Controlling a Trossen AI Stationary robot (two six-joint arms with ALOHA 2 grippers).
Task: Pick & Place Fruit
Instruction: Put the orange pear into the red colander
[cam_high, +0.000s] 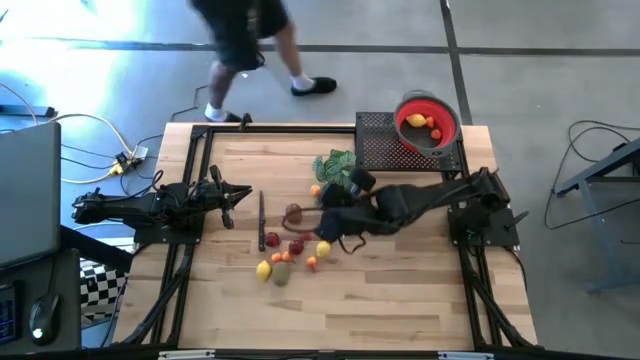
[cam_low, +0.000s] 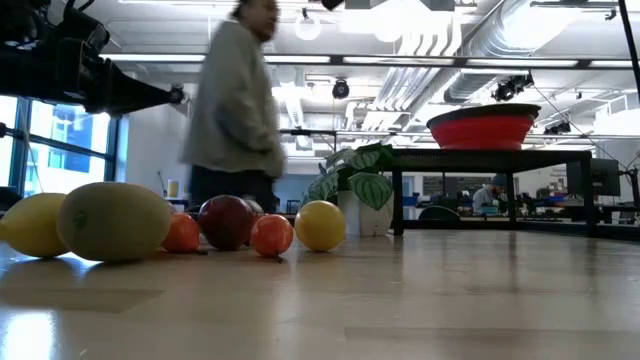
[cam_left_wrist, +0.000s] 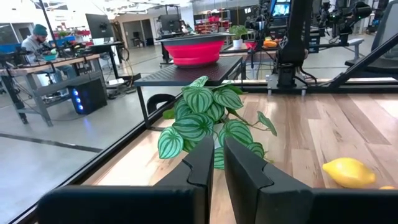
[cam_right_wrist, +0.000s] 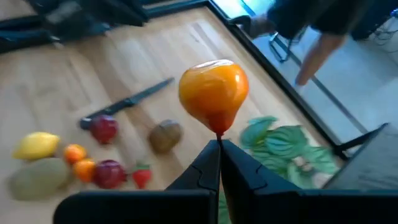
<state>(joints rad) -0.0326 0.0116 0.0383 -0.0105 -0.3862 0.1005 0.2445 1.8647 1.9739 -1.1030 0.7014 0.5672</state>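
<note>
Several small toy fruits lie in a cluster mid-table: lemons (cam_high: 264, 269) (cam_high: 323, 249), red pieces (cam_high: 272, 240), orange pieces (cam_high: 311, 263), a brown-green one (cam_high: 281, 274) and a brown one (cam_high: 293, 212). My right gripper (cam_right_wrist: 219, 148) reaches in from the right, over the table's middle, and is shut on an orange fruit (cam_right_wrist: 214, 92), also seen in the high view (cam_high: 315, 190). The red bowl (cam_high: 428, 122) sits on a black mesh stand (cam_high: 380, 145) at the far right and holds a lemon and orange pieces. My left gripper (cam_left_wrist: 216, 163) waits shut at the left, touching nothing. My right gripper pinches the orange fruit by its thin dark stem (cam_right_wrist: 219, 133), only at the fingertips. The fingers come slanting from the table's right. The fruit stands out beyond the fingertips, lifted clear of the table above the brown fruit (cam_right_wrist: 165, 135) and the plant sprig.
A green leafy plant sprig (cam_high: 335, 165) lies just beyond the right gripper, beside the stand. A dark knife (cam_high: 262, 220) lies left of the fruit cluster. A person walks past the far edge (cam_high: 245, 45). Bare wood spreads along the near side.
</note>
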